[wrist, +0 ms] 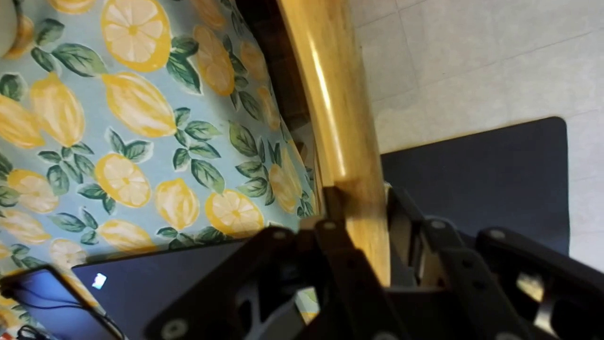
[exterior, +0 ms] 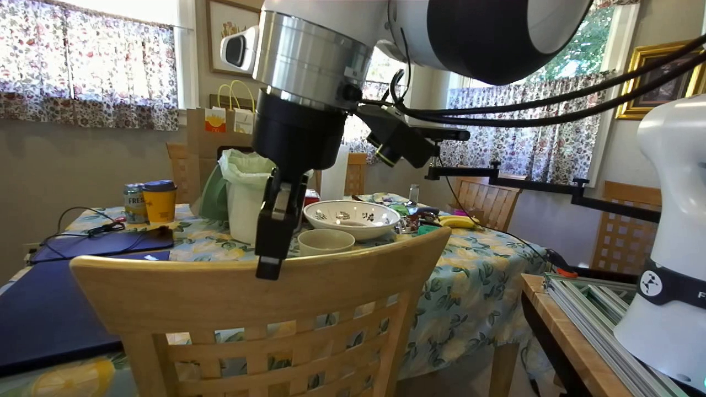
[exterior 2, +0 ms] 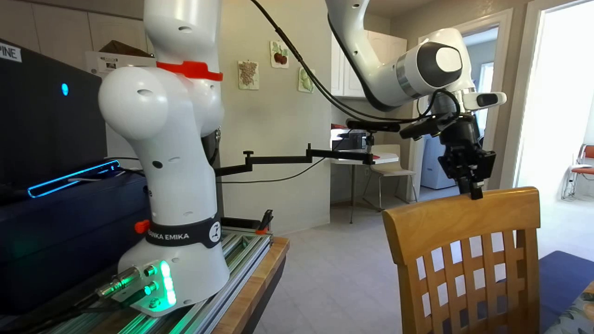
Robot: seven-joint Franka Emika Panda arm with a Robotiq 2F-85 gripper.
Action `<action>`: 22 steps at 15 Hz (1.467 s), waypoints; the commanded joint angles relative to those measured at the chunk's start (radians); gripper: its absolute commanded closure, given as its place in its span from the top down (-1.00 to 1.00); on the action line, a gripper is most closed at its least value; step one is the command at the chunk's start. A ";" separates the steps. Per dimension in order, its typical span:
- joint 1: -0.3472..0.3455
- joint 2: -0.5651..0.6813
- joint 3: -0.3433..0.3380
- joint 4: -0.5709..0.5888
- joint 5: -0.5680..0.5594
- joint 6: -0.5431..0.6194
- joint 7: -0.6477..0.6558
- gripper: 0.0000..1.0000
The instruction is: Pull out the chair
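Note:
The chair is light-tan wood with a broad curved top rail and a woven-slat back. It stands upright at the table's edge, in both exterior views (exterior: 182, 292) (exterior 2: 445, 227). Its rail runs from the top down through the wrist view (wrist: 325, 94). My gripper points down at the rail, in both exterior views (exterior: 270, 267) (exterior 2: 471, 190). In the wrist view its fingers (wrist: 368, 203) straddle the rail and sit close on both sides, closed to about the rail's thickness. The far finger is hidden behind the rail in an exterior view.
A table with a lemon-print cloth (exterior: 463, 298) stands beyond the chair. It holds a white bin (exterior: 242, 204), a wide bowl (exterior: 353, 218), a smaller bowl (exterior: 325, 242) and a yellow cup (exterior: 160, 201). A dark mat (exterior: 49, 314) lies beside the chair. The robot's bench (exterior 2: 260, 278) stands nearby.

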 commanded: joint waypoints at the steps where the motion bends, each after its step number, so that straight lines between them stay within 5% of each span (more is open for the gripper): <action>1: 0.022 0.036 -0.023 0.032 0.036 0.007 -0.039 -0.87; 17: 0.024 0.049 0.054 0.044 0.441 0.009 -0.263 -0.86; 22: 0.028 0.057 0.049 0.055 0.465 0.017 -0.261 -0.86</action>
